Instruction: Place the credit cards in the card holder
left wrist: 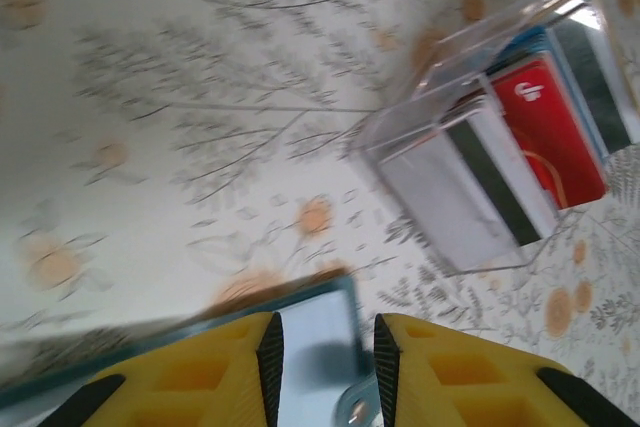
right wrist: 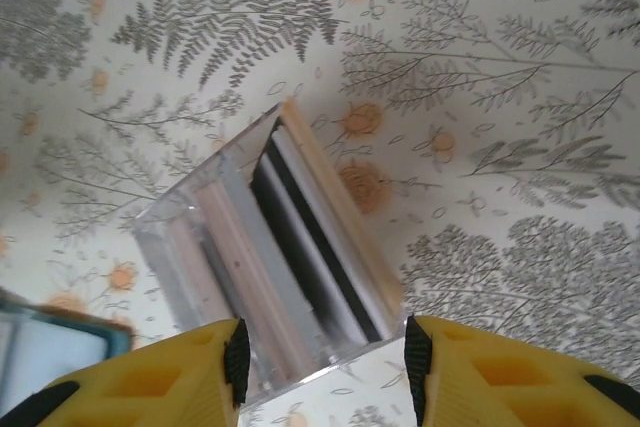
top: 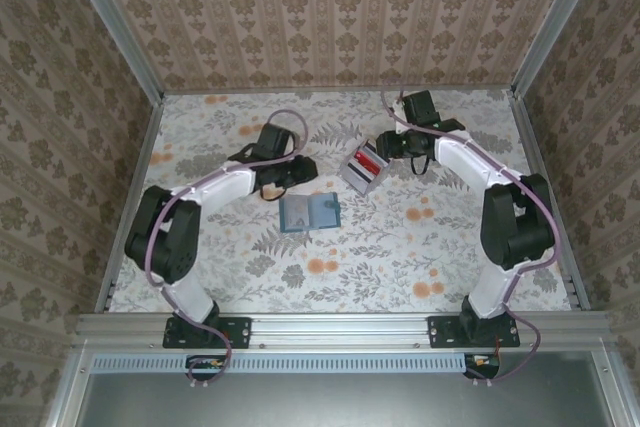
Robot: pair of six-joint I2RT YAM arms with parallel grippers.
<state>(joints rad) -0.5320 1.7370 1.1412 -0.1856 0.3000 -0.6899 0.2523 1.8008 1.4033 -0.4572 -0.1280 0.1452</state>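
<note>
No card looks loaded yet: the credit cards [top: 367, 164] sit in a clear box [left wrist: 420, 117] under the parted right tool [right wrist: 322, 349], and the card holder [top: 309, 213] lies open below the parted left tool [left wrist: 325, 342].

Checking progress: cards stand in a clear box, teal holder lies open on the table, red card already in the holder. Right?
Not quite: the red card stands in the clear box with the other cards, not in the holder; the left wrist view shows it. The rest holds.
</note>
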